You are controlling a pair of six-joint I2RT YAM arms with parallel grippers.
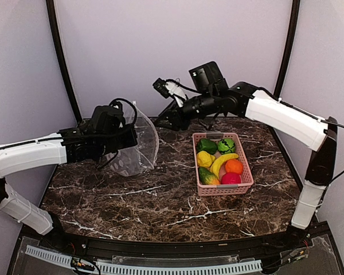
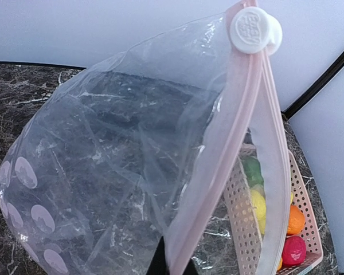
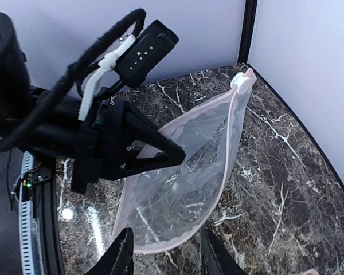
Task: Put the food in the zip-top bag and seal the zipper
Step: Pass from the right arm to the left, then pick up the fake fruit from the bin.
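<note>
Overhead: a pink lattice basket (image 1: 246,161) right of centre holds the glossy plastic food (image 1: 223,162) — peppers, banana, orange, red ball. At left centre the left gripper (image 1: 128,141) is clamped tight on the mouth edge of the floppy clear bag (image 1: 142,146).

Left wrist: the bag's pale pink zipper (image 2: 218,189) gapes, with a round white slider (image 2: 255,30) on top.

Right wrist: the right gripper (image 3: 169,255) sits at the lower edge — fingers parted, gripping nothing.

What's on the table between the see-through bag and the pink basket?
Nothing, only bare marble table lies between the zip-top bag and the pink basket. The top view shows that gap best.
</note>
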